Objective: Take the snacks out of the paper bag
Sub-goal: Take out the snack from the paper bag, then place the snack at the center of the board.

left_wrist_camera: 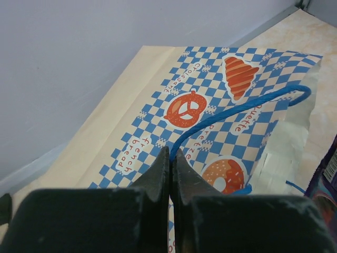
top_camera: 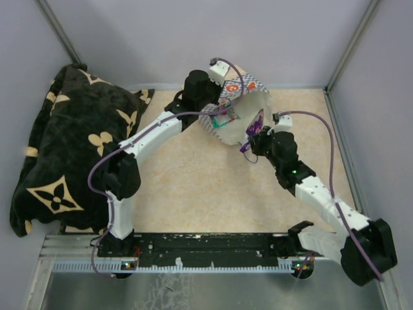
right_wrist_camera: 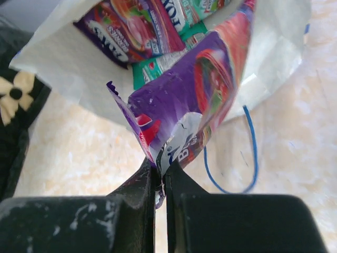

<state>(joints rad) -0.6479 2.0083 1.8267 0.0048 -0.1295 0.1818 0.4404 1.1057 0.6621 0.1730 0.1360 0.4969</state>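
Observation:
The paper bag (top_camera: 259, 102) lies on its side at the back of the table, its mouth facing the arms. My left gripper (left_wrist_camera: 171, 154) is shut on its blue string handle (left_wrist_camera: 237, 108), above the checkered band (left_wrist_camera: 158, 105). At the bag's mouth my right gripper (right_wrist_camera: 160, 166) is shut on the lower edge of a purple snack packet (right_wrist_camera: 184, 100). In the top view that gripper (top_camera: 253, 137) holds the packet (top_camera: 257, 122) just in front of the opening. A purple-pink packet (right_wrist_camera: 131, 26) and a teal one (right_wrist_camera: 158, 66) lie further inside the bag (right_wrist_camera: 68, 63).
A black blanket with cream flower motifs (top_camera: 77, 148) is heaped on the left side of the table. The bag's other blue string handle (right_wrist_camera: 253, 153) lies loose on the beige tabletop (top_camera: 206, 187). Grey walls close in the back and both sides.

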